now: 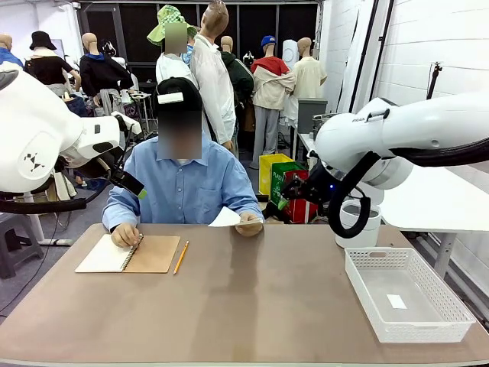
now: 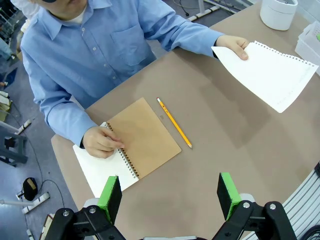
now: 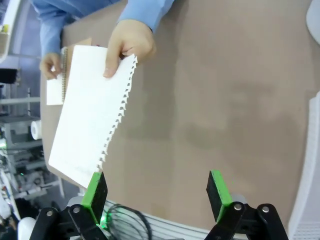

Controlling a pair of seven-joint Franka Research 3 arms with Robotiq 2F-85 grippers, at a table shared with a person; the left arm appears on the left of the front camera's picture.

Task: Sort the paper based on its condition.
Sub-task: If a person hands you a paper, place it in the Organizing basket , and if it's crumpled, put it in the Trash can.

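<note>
paper: person's hand is holding it above the desk, right of notebook | wrist views are showing its torn perforated edge | left end effector is gaping wide | right end effector is gaping wide, empty

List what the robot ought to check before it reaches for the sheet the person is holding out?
1. Sheet of paper offered: ok, the person's hand holds it out above the table, smooth, with one torn perforated edge.
2. Right pincer open: ok, pads spread, nothing between them.
3. Left pincer open: ok, also empty.
4. White mesh basket free: ok, holding just one small white scrap.
5. Spiral notebook and pencil out of the way: ok, both lie near the person's other hand.
6. Where a smooth sheet belongs: cannot tell.
</note>
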